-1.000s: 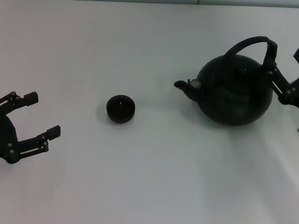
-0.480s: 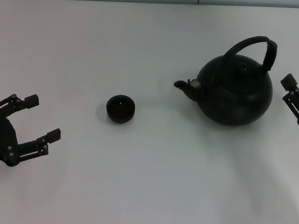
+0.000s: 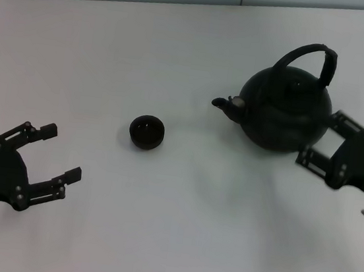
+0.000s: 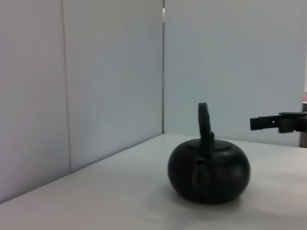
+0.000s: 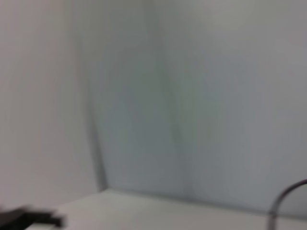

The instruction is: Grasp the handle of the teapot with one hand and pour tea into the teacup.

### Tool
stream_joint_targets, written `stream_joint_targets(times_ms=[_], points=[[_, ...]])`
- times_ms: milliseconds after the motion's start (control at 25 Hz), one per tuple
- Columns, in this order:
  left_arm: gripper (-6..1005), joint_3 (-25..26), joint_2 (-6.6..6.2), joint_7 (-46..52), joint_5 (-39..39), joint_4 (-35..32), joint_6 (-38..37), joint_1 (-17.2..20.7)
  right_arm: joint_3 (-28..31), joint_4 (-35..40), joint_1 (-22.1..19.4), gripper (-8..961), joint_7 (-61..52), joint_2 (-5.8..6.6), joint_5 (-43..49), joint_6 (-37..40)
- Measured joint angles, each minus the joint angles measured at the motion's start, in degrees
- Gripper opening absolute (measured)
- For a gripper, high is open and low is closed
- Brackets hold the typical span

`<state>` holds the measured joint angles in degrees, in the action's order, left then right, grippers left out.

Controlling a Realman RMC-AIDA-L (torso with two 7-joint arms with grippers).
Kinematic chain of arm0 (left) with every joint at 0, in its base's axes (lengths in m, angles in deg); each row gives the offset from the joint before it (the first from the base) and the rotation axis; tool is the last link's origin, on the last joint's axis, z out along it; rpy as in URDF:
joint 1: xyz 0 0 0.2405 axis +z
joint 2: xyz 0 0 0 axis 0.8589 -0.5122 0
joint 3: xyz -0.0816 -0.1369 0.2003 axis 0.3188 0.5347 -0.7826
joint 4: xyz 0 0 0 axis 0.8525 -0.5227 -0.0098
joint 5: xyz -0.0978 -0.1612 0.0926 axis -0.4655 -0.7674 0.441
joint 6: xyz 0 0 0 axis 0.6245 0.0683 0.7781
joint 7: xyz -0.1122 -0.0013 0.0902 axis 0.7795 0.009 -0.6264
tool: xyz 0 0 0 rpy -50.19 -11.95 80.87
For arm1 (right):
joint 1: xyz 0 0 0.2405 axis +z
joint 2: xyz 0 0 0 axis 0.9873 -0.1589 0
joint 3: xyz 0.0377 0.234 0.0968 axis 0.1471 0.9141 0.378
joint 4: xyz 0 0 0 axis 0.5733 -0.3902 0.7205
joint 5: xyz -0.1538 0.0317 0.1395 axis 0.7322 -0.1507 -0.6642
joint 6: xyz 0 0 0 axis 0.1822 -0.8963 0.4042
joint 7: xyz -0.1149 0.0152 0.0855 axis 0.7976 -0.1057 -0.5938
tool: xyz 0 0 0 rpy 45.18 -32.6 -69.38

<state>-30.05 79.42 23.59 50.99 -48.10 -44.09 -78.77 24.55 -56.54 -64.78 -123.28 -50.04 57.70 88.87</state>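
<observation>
Nearest the robot, the left gripper (image 3: 53, 160) hovers low at the near left of the white tabletop (image 3: 176, 235), its fingers spread wide and holding nothing, well apart from everything else. A little farther out, the teacup (image 3: 146, 132) sits upright by itself in the open, between the left gripper and the pot. Beyond and to the right stands the teapot (image 3: 285, 110), upright, its short spout pointing toward the teacup and its handle (image 3: 309, 55) arching free above the lid; nothing touches the hoop. The right gripper (image 3: 322, 139) is just beside the pot's near right flank, raised to about the handle's height, fingers parted and empty. From here the main risk seems to be a low approach: the fingers are at about the handle's height, but a closing or forward move below this height would likely nudge the round body and slide or turn the pot instead of taking the hoop. A grasp off the hoop's middle could let the heavy pot swing when lifted, and the small teacup leaves little margin, so a hasty tilt could send the stream past its rim.
</observation>
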Motion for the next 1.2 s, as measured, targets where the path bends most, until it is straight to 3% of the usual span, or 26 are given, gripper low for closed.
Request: stream_joint_targets(times_ms=[120, 320, 520, 1200], points=[[864, -0.78, -0.24, 0.26, 0.00, -0.06, -0.24, -0.25, -8.64, 5.72, 0.02, 716, -4.92, 1.30, 0.52, 0.75], [863, -3.30, -1.30, 1.60, 0.06, -0.39, -1.28, -1.15, -10.18, 11.97, 0.75, 715, -8.83, 1.79, 6.88, 0.75], [864, -8.27, -3.48, 5.65, 0.19, -1.69, -2.85, -3.38, -10.11, 16.11, 2.30, 715, -12.82, 2.77, 12.56, 1.28], [864, -9.44, -3.40, 8.05, 4.47, -4.05, -3.64, -5.27, -10.53, 16.92, 3.61, 716, -13.94, 3.40, 14.37, 1.87]])
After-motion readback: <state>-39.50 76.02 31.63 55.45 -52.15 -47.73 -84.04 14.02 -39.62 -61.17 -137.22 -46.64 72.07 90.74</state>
